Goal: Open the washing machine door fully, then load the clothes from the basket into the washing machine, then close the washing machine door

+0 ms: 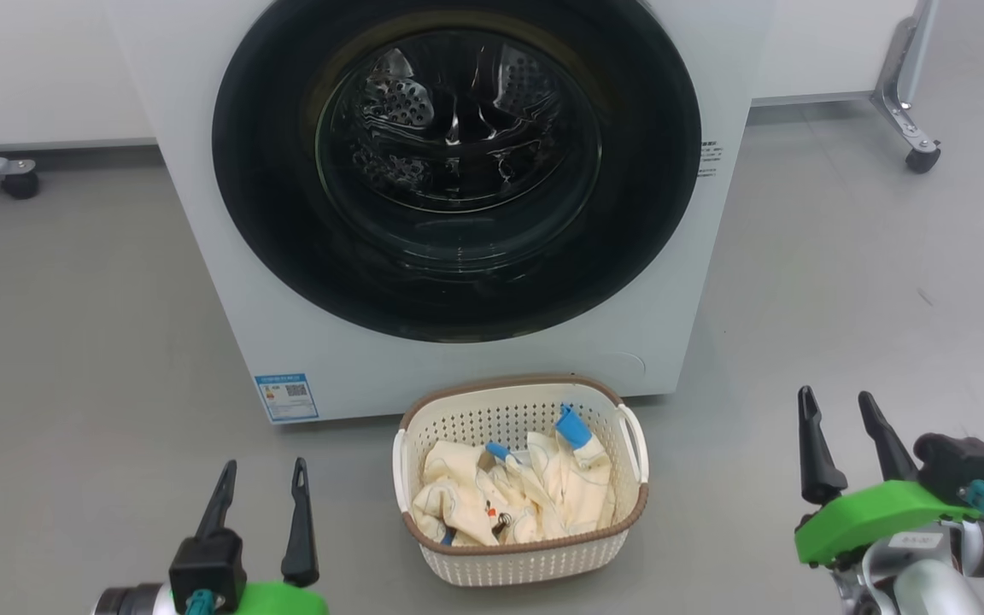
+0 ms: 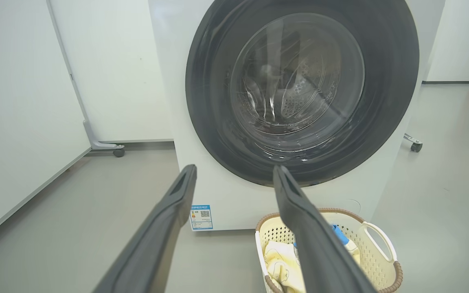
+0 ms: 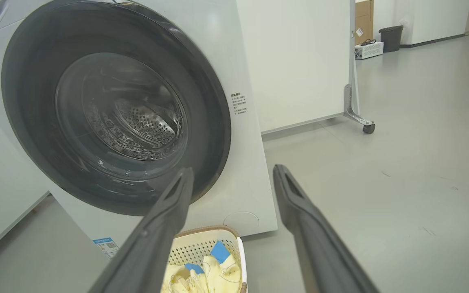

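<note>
Place: test lab or demo room.
Walls: white rolling partition panels (image 3: 299,61) on casters (image 3: 368,128), at 10 and 2 o'clock behind the freestanding washing machine (image 1: 287,342).
Ground: bare smooth grey floor (image 1: 842,282).
Far end, 1 o'clock: dark waste bin (image 3: 391,37), white crate (image 3: 368,49).

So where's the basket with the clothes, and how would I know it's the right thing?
Find the big white washing machine with the round black door. On the grey floor right in front of it sits a small cream basket. Nothing else there has holey sides, a brown rim and yellow clothes with blue cuffs inside.
</note>
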